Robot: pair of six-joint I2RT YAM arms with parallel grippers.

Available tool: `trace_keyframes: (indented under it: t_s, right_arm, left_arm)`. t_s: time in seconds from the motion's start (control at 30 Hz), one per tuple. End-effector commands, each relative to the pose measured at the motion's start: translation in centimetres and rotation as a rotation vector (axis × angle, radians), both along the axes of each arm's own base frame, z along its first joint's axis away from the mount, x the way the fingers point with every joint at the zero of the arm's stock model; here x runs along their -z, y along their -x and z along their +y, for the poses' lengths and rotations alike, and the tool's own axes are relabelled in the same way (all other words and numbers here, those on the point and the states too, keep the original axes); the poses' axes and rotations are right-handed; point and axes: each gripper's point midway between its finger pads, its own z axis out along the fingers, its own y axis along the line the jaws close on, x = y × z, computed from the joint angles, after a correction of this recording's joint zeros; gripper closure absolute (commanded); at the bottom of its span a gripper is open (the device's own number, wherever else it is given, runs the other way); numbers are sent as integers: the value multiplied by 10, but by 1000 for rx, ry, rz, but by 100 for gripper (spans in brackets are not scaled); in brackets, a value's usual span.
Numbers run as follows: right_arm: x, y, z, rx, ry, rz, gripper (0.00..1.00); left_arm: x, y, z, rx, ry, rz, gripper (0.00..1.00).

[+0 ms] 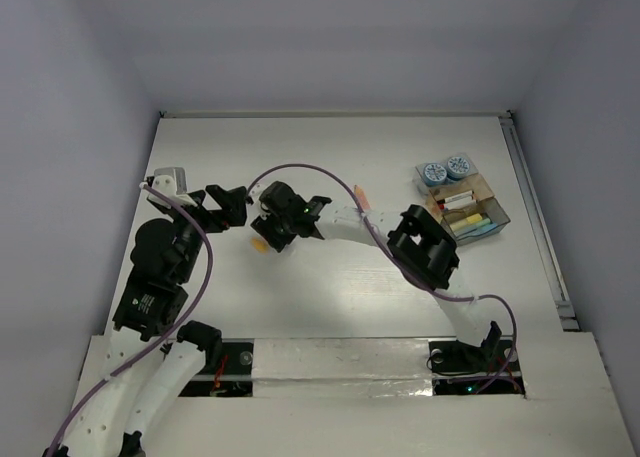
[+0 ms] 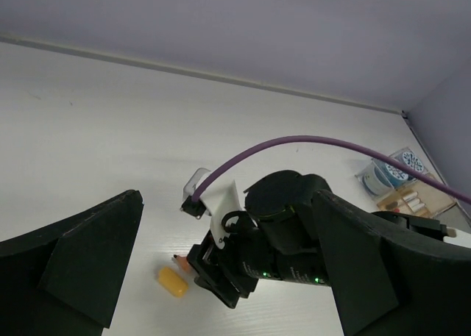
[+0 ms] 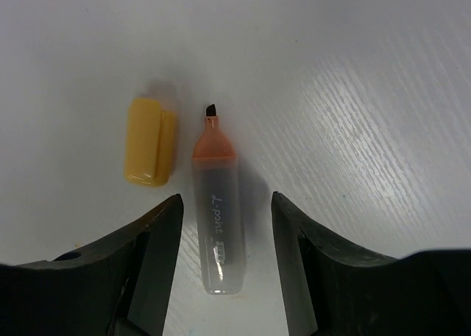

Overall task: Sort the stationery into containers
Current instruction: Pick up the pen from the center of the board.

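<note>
The right gripper (image 3: 226, 200) is open, a finger each side of the capless orange highlighter (image 3: 215, 226), likely to pinch it; its cap (image 3: 150, 141) lies at ten o'clock; the left gripper (image 1: 230, 205) is open, empty.

Uncapped orange marker (image 3: 217, 218) lying flat; yellow cap (image 3: 151, 141) just beside tip; tray (image 1: 500, 215) well apart, part-filled.
</note>
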Motion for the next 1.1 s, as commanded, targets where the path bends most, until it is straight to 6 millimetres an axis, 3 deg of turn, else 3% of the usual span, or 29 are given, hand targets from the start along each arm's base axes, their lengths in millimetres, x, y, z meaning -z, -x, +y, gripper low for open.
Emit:
trace_keyframes:
  t_s: [0.0, 0.5, 0.6, 0.7, 0.83, 0.87, 0.9, 0.93, 0.97, 1.07]
  right_arm:
    - [-9, -9, 5, 31, 12, -46, 43]
    - [19, -25, 13, 133, 11, -50, 59]
    - [18, -31, 9, 182, 14, -69, 79]
    - [7, -46, -4, 258, -17, -93, 88]
    - [-37, -71, -27, 412, -125, -129, 97]
    - [-65, -71, -28, 439, -190, -142, 97]
    - [-82, -79, -35, 478, -230, -169, 98]
    - [-85, -76, -42, 496, -236, -174, 100]
    - [-120, -76, -45, 515, -315, -205, 100]
    - [-147, -78, -67, 623, -378, -231, 99]
  left_arm:
    - [-14, 1, 3, -12, 22, -44, 1]
    - [-15, 3, -1, 11, 27, -54, 1]
    - [-15, 3, -4, 25, 30, -53, 1]
    - [-10, 0, -10, 53, 36, -46, 1]
    - [1, -5, -30, 147, 35, -17, 1]
    - [4, -4, -39, 197, 36, -6, 1]
    - [6, -4, -45, 226, 39, 7, 1]
    - [12, -7, -51, 255, 44, 30, 1]
    - [13, -5, -61, 316, 49, 30, 1]
    - [23, -4, -78, 420, 59, 69, 1]
